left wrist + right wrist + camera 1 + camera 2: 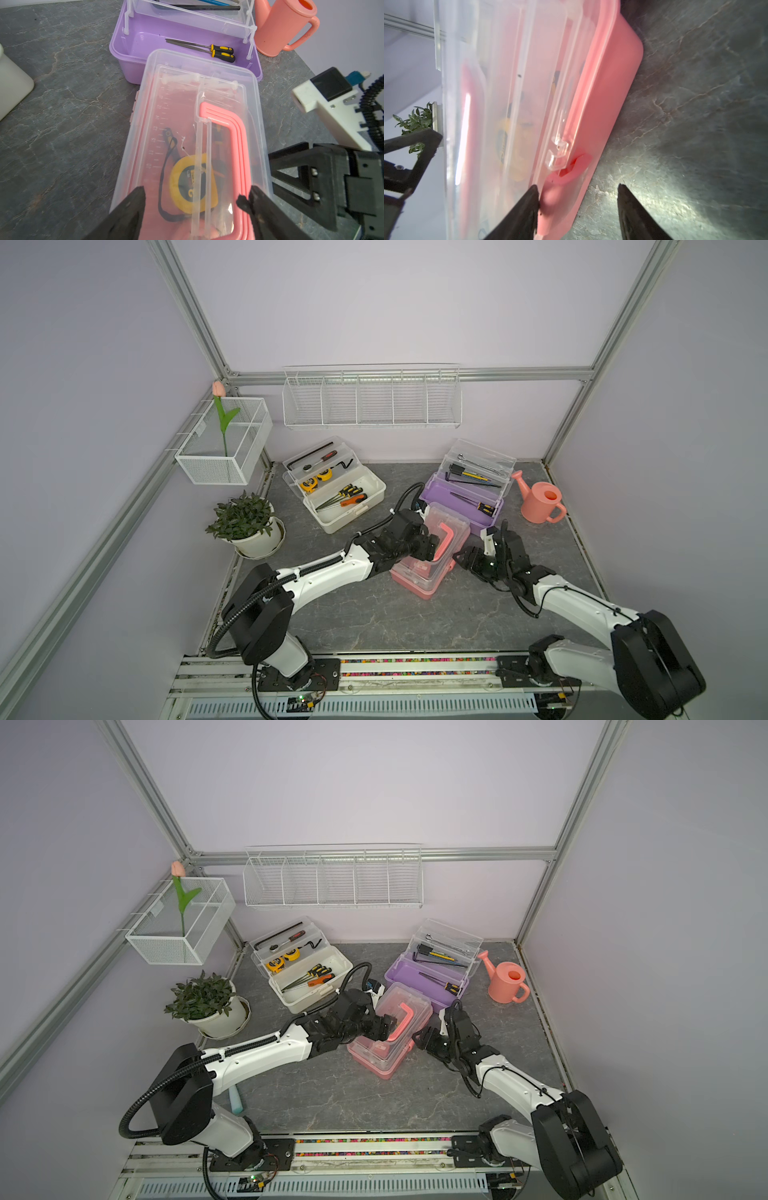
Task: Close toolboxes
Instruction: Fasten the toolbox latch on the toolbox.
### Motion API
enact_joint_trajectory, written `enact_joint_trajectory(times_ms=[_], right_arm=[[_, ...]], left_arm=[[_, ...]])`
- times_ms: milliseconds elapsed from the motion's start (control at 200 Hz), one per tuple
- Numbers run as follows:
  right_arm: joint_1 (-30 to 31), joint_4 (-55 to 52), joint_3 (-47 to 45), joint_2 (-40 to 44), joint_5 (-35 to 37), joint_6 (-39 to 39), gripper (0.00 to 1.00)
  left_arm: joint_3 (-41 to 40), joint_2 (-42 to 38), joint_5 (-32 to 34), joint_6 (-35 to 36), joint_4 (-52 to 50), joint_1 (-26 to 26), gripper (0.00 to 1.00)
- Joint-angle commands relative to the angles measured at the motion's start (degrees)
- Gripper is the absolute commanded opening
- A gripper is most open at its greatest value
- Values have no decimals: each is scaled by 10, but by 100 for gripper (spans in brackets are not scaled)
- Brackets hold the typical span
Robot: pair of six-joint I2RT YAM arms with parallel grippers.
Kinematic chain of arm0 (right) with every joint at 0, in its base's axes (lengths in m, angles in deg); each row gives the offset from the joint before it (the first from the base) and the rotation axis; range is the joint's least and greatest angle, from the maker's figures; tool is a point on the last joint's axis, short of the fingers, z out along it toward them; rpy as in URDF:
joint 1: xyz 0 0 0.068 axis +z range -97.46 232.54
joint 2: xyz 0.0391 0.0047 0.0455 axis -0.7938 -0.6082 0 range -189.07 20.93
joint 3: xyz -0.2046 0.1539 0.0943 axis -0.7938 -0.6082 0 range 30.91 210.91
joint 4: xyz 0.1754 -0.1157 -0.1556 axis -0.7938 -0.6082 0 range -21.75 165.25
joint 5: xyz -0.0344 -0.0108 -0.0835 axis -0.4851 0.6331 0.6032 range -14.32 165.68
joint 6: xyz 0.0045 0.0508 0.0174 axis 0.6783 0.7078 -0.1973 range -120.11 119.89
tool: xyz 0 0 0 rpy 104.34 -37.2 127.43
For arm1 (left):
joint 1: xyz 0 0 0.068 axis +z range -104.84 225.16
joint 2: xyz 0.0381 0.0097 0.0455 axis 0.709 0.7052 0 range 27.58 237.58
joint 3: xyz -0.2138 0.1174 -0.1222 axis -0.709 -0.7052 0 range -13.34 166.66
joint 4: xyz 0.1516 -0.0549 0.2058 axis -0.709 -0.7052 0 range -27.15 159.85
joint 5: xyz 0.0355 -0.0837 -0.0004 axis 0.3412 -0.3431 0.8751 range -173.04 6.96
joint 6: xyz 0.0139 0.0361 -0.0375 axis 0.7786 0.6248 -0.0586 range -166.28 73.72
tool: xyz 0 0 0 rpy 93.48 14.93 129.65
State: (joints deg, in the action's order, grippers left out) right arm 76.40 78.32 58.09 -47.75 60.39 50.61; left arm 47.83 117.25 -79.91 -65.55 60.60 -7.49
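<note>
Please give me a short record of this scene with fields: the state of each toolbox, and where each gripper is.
pink toolbox: lid down, between both grippers
white toolbox: open, tools inside, back left
purple toolbox: open, tools inside, just behind the pink one
left gripper: open, over the lid near the handle
right gripper: open, beside the pink latch
left to do: close white and purple

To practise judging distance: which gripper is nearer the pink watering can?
Right. The right gripper sits beside the pink toolbox, on the watering can side; the left gripper is over the toolbox's lid near its handle, farther away.
</note>
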Motion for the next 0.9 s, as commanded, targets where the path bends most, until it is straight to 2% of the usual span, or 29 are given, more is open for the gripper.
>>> enact_joint_trajectory(times_ms=[0, 180, 350, 895], right_arm=[[16, 27, -13, -11, -13, 26, 62], [18, 40, -16, -29, -13, 36, 56], [18, 44, -28, -18, -6, 46, 43], [19, 44, -61, 13, 2, 65, 43]], left_arm=[[1, 18, -17, -19, -21, 3, 79], [-17, 17, -22, -38, -21, 15, 76], [-29, 21, -28, -51, -20, 25, 70], [-58, 27, -29, -64, -54, 50, 70]])
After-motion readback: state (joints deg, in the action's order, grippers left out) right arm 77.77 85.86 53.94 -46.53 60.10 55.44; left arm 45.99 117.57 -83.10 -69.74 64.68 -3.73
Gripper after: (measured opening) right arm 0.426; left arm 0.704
